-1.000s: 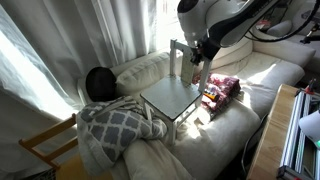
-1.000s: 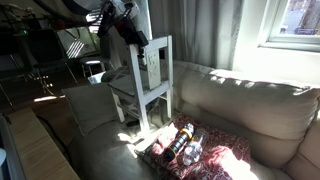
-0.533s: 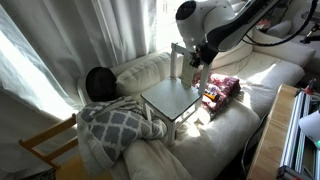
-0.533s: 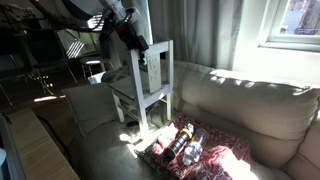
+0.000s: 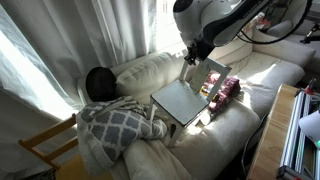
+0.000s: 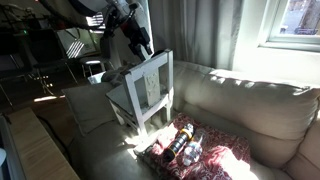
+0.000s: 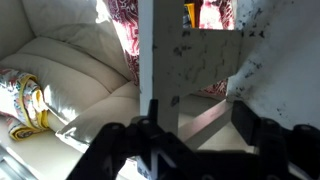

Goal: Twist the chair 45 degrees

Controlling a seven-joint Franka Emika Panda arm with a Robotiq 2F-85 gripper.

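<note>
- Chair [image 5: 183,100] on the sofa [image 5: 140,68] cushions, tilted off level, seat sloping, slatted back toward 1 o'clock of the seat.
- Gripper [image 5: 194,58] at the top edge of the chair back, coming in from 12 o'clock; exact contact not resolvable in either exterior view.
- Wrist view: fingers [image 7: 258,135] spread wide with a white post of the chair back standing between them (one finger close to the post, the other well clear); not clamped on it.
- Patterned cloth [image 5: 228,88] just beside the chair at 3 o'clock, with bottles [image 6: 180,145] lying on it.
- Plaid pillow [image 5: 115,125] at 8 o'clock of the chair, near the seat edge; touching or not, cannot tell.
- Black round cushion [image 5: 98,82] at 9 o'clock, behind the pillow.
- Bare-wood chair [image 5: 45,145] at 7 o'clock, off the sofa, well apart.
</note>
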